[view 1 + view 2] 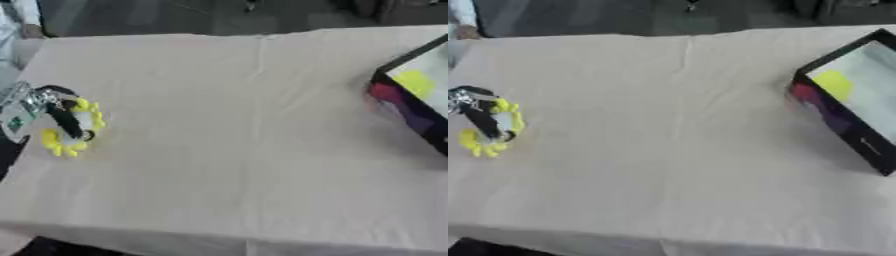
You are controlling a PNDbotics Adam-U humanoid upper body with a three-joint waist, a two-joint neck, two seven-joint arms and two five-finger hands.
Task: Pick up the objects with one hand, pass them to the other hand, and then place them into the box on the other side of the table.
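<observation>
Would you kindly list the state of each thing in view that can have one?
Left hand: at the table's left edge, fingers on the yellow toy; whether it grips is unclear.
Yellow toy: on the table, under the left hand.
Box: at the table's right edge, open, a yellow thing inside.
Right hand: not in view.

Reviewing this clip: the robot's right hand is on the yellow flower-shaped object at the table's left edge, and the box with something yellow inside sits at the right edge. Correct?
Not quite: it is the left hand, coming in from the view's left side, whose fingers lie over the yellow flower-shaped object. The left eye view shows this; the right hand appears in neither view. The rest holds: the box with something yellow inside sits at the right edge.
</observation>
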